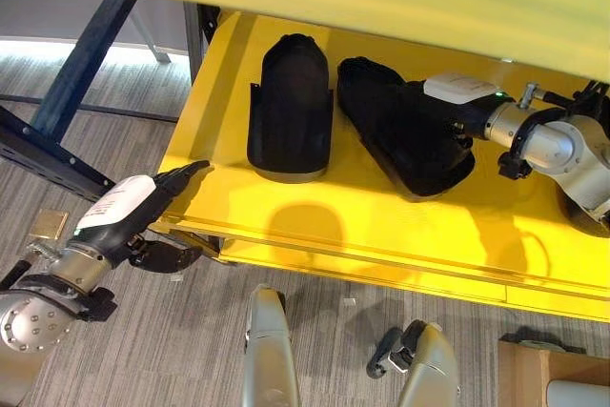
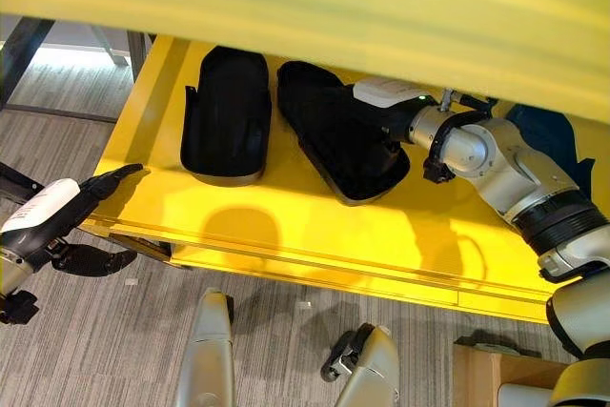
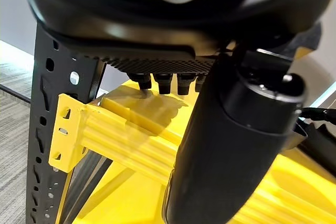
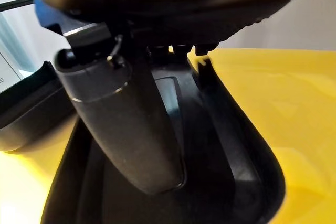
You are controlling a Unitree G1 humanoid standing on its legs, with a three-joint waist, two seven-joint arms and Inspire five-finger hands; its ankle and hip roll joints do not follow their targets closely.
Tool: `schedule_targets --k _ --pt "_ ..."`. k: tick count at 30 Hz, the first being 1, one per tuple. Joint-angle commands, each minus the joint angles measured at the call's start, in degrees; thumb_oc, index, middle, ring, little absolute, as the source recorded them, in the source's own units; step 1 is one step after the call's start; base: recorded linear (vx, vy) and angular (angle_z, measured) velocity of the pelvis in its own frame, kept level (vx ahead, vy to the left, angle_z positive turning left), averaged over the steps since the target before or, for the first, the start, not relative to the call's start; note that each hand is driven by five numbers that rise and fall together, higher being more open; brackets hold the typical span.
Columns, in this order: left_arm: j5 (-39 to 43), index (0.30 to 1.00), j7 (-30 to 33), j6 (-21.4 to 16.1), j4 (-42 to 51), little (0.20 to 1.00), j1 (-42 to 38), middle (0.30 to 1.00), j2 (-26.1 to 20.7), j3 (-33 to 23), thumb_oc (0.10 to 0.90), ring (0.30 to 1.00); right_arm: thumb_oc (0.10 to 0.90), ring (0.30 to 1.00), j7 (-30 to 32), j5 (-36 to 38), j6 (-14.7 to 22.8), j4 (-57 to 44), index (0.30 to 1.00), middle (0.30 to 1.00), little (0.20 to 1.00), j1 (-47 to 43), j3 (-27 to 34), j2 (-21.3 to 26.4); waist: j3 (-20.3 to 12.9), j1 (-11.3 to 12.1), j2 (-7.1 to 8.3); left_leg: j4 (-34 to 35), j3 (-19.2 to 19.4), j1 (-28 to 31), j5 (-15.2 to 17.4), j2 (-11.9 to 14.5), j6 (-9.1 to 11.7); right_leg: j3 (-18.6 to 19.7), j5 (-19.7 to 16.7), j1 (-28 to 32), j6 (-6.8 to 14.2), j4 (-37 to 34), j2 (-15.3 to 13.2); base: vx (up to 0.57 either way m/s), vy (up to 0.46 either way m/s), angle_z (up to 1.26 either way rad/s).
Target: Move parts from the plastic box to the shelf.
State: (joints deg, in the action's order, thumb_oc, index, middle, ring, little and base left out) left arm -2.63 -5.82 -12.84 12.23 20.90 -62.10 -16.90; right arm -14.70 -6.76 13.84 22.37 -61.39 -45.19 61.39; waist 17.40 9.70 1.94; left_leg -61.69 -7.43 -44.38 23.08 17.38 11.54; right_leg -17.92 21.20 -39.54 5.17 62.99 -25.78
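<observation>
Left hand (image 1: 152,199), fingers straight, rests on the yellow shelf's (image 1: 315,226) front edge. Farther in, right hand (image 2: 381,116) sits inside the second black part (image 2: 334,135), thumb open over its floor, beside the first part (image 2: 229,116). Placement step; release judged next.

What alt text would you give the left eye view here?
Two black molded parts lie side by side on a yellow shelf: the left part free, the right part with the robot's right hand on it. The left hand reaches to the shelf's front left corner, fingers straight.
</observation>
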Motion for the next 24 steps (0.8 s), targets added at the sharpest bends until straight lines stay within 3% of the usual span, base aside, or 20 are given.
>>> schedule_targets --k 1,16,24 --pt "1.2 1.0 2.7 -1.2 2.9 1.0 -2.9 1.0 -1.6 -3.9 0.9 1.0 0.9 1.0 0.0 -1.4 0.6 0.0 1.0 1.0 1.0 0.2 4.0 -0.8 -2.0 0.7 0.22 -0.1 -0.2 -3.5 -2.1 -2.1 -5.6 2.9 4.1 1.6 0.4 -0.2 2.6 0.0 0.0 0.0" --pt "0.1 1.0 1.4 -0.6 3.3 1.0 -2.5 1.0 -0.4 -3.7 0.9 1.0 0.9 1.0 -3.0 -3.5 0.7 1.8 1.0 1.0 1.0 6.4 4.6 -0.8 -1.8 0.8 0.53 0.2 -0.3 -3.8 -2.4 -2.3 -5.7 2.7 4.0 1.5 0.5 -0.3 2.5 0.0 0.001 0.01" --pt "-0.4 1.0 1.3 0.5 3.2 1.0 -2.8 1.0 1.7 -3.9 0.9 1.0 0.9 1.0 -2.9 -3.7 -2.4 4.4 1.0 1.0 1.0 9.1 9.1 -2.1 -1.7 0.3 0.6 0.1 -0.4 -4.2 -2.3 -2.3 -5.8 3.0 4.0 1.1 0.3 -0.2 2.7 0.0 0.0 0.0"
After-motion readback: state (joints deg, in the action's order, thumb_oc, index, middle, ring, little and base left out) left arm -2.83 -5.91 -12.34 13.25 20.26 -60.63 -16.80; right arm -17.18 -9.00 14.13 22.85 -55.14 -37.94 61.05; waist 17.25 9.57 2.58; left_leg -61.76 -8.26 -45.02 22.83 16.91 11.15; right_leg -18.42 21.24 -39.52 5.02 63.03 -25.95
